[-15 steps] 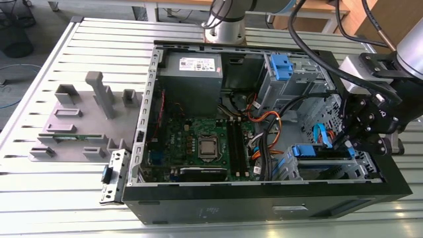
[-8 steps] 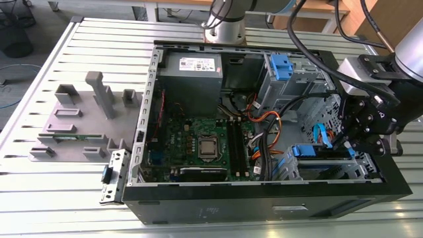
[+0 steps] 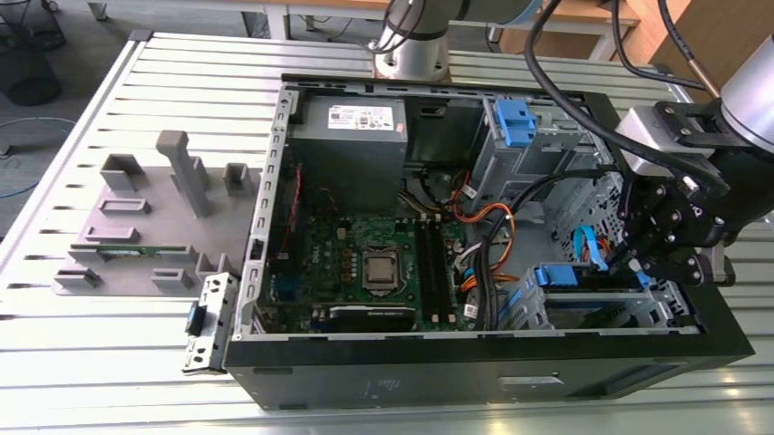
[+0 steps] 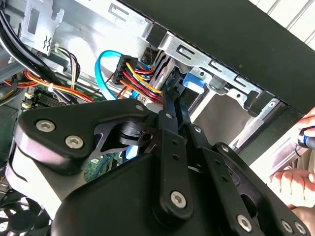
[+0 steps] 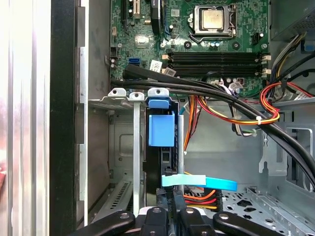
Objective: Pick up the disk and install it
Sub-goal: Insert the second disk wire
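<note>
First wrist view shows the disk (image 5: pixel 161 147) standing on edge in the drive cage (image 5: pixel 120 147), and the pincer (image 5: pixel 170 209) seems shut just above its near end. Pressed askew, it could jam against the cage rails. Power cables (image 5: pixel 199 196) crowd the connector end.

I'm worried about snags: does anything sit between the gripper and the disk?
Yes. In the first wrist view a light-blue cable crosses just ahead of the gripper, in front of the disk, beside coloured power wires.
</note>
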`<move>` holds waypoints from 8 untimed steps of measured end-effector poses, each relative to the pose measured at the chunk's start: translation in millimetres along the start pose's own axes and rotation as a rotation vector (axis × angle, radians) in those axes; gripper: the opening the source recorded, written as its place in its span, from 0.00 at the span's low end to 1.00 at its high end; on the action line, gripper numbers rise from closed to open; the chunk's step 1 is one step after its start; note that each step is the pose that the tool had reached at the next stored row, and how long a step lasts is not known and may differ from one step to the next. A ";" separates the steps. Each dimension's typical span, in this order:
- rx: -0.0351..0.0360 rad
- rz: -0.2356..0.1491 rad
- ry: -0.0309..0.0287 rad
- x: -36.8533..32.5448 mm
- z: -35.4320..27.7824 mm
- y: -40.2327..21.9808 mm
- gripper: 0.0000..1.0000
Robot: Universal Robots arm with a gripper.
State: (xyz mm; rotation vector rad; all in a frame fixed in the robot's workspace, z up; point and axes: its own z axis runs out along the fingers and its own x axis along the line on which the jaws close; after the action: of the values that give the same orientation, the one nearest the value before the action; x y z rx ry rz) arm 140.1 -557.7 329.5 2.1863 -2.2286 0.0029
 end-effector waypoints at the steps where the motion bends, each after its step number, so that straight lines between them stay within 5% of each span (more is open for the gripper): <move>1: 0.0000 0.000 -0.0001 0.0 0.1 0.0 0.16; 8: 0.0000 0.000 -0.0002 0.0 0.2 0.0 0.17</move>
State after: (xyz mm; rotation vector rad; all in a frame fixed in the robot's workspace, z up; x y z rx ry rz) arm 140.1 -557.7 329.4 2.1864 -2.2286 0.0026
